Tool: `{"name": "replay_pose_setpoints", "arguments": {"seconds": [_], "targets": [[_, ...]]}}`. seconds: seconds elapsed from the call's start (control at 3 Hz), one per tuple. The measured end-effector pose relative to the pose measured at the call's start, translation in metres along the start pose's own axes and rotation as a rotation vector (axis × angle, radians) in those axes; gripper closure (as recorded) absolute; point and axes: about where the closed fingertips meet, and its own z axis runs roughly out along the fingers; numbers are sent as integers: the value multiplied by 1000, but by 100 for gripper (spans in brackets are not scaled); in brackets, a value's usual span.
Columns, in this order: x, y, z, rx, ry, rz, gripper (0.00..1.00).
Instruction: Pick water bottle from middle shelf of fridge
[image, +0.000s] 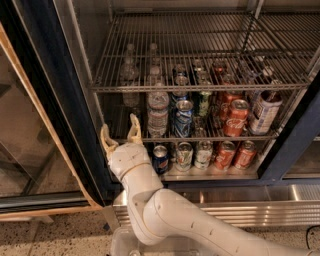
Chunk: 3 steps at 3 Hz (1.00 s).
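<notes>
One seemingly ribbed bottle (158, 113) beside tool (120, 134)

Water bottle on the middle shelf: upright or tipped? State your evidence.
Upright: the water bottle stands on the middle shelf, cap uppermost. The open tool is just left of it, apart.

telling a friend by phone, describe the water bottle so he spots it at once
In the fridge, look at the middle shelf, front left. The water bottle is clear and ribbed, taller than the blue can beside it, right of the open hand.
</notes>
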Motion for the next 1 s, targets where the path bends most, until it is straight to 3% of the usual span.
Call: {"name": "replay_pose_setpoints", "arguments": {"seconds": [0.33,0.67,1.0], "targets": [[8,-8,3,27,-7,26,30],[8,-8,3,28,-8,27,12],[8,-8,3,28,-8,27,13]]}}
